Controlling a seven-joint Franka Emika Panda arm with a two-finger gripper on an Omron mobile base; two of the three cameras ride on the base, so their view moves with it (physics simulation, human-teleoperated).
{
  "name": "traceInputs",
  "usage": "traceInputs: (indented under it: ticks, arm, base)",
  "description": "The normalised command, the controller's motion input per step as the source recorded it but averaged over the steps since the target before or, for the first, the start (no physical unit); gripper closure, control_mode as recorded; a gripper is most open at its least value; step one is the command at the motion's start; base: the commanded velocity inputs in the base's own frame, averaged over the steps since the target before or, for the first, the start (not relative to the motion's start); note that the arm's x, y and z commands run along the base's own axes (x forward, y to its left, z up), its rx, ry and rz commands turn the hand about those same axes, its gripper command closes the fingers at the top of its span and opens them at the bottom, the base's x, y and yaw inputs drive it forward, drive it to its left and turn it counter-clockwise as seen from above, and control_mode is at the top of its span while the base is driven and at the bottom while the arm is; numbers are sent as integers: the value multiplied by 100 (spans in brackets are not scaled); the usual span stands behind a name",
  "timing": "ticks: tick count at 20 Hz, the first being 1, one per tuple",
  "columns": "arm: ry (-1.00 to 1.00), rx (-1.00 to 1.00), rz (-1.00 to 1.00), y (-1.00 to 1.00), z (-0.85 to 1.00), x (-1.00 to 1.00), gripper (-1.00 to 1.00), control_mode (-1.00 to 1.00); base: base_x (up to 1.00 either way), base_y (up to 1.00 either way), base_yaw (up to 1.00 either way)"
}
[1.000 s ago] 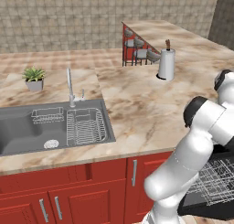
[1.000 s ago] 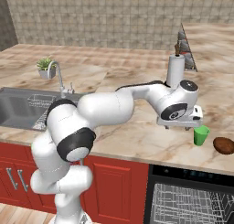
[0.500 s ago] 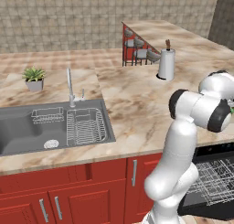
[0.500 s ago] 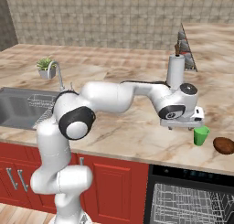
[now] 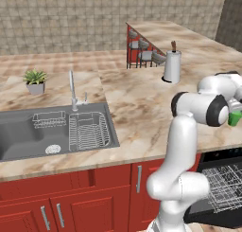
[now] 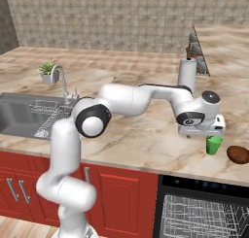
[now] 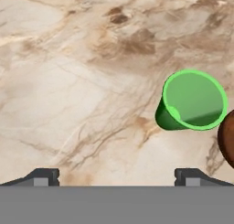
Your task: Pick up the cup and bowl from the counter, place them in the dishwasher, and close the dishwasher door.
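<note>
The gripper [image 7: 114,175] is being held fully open above the counter [image 7: 68,81], with nothing gripped or touched between its fingertips [image 7: 42,175]. The green cup [image 7: 191,101] is being seen upright on the counter, just beside the gripper and apart from it. The brown bowl [image 6: 238,154] is lying near the cup. The dishwasher [image 6: 204,212] is standing open below.
</note>
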Motion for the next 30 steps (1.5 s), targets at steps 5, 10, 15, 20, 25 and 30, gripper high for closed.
traceInputs:
  ticks: [5, 10, 15, 20, 25, 30]
  arm:
    - [0, 4, 0, -26, -1, 28, -100, -100]
    - [0, 3, 0, -4, -15, 19, -100, -100]
    - [0, 1, 0, 0, -27, 8, -100, -100]
    - [0, 0, 0, 0, -32, 9, -100, -100]
    - [0, 0, 1, 0, -26, 15, -100, -100]
    - [0, 0, 0, 0, -17, 23, -100, -100]
  base:
    - [0, 0, 0]
    - [0, 0, 0]
    - [0, 0, 0]
    - [0, 0, 0]
    - [0, 0, 0]
    - [0, 0, 0]
